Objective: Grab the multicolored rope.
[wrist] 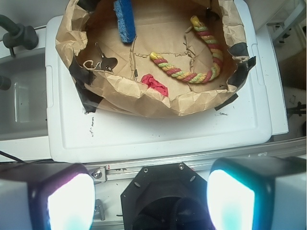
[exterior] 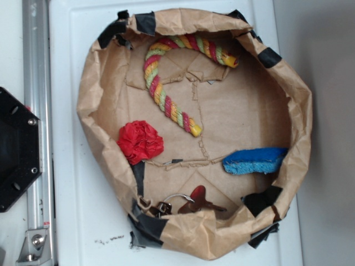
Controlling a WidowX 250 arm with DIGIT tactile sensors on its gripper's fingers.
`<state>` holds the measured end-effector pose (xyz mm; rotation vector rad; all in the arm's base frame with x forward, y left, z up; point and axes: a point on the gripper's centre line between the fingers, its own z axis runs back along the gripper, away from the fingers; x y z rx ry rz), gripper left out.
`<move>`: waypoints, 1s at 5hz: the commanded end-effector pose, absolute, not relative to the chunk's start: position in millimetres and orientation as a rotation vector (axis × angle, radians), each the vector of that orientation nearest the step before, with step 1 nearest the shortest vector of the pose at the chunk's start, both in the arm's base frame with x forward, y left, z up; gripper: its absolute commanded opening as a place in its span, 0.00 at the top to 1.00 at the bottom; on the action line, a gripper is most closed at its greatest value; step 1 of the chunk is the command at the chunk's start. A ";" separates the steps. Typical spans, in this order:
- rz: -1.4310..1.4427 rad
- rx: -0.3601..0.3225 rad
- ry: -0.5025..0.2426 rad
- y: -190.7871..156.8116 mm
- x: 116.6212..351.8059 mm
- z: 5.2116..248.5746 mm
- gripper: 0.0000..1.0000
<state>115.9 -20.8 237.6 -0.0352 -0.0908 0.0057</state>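
Observation:
The multicolored rope point(exterior: 172, 72) point(wrist: 196, 67), twisted red, yellow and pale green with yellow ends, lies curved like a cane in the far half of a brown paper bowl point(exterior: 89, 100) point(wrist: 158, 103). In the wrist view my gripper point(wrist: 151, 196) is open, its two glowing pads far apart at the bottom edge. It hangs over the robot's black base, well short of the bowl and the rope, with nothing between the fingers. The exterior view does not show the gripper.
Inside the bowl lie a red crumpled paper ball point(exterior: 140, 142) point(wrist: 154, 84), a blue sponge point(exterior: 255, 160) point(wrist: 124, 19) and a key ring with a dark brown charm. The bowl sits on a white board point(exterior: 72, 183). The black base point(exterior: 14, 149) and a metal rail point(exterior: 36, 83) flank it.

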 end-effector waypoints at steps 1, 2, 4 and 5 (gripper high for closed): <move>0.006 -0.035 -0.091 -20.8 115.9 237.6 0.00; 0.109 -0.013 -0.085 -14.2 146.8 219.2 0.00; 0.050 -0.045 -0.061 -0.4 162.5 203.2 0.00; 0.050 -0.045 -0.061 -0.4 162.5 203.2 0.00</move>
